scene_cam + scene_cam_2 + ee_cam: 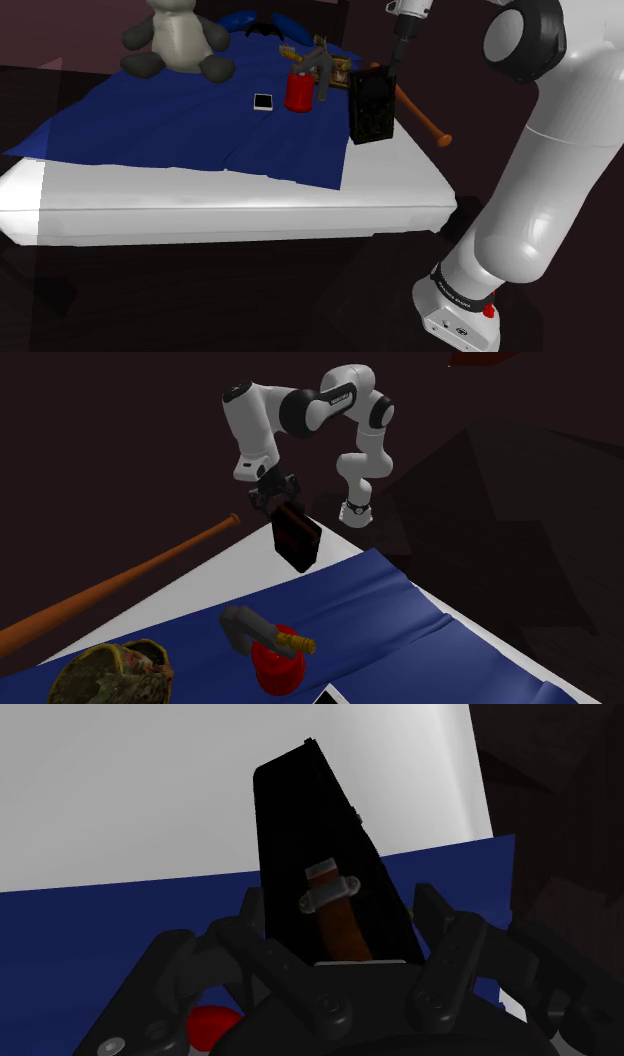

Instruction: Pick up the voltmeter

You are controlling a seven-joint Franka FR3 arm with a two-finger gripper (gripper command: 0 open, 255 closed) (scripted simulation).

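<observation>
Voltmeter [370, 108]: directly beneath my pincer [277, 500], long axis pointing down away from me, over the bed [230, 205] where the blue blanket [180, 130] ends.
Pincer: narrowed onto the voltmeter's upper end, fingers clasping both sides.
Clearance: I judge it hangs free of the bed.

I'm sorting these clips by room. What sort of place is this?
Likely a bedroom: a white mattress, a rumpled blue blanket spread over it, and a grey stuffed toy sitting on the blanket.
</observation>
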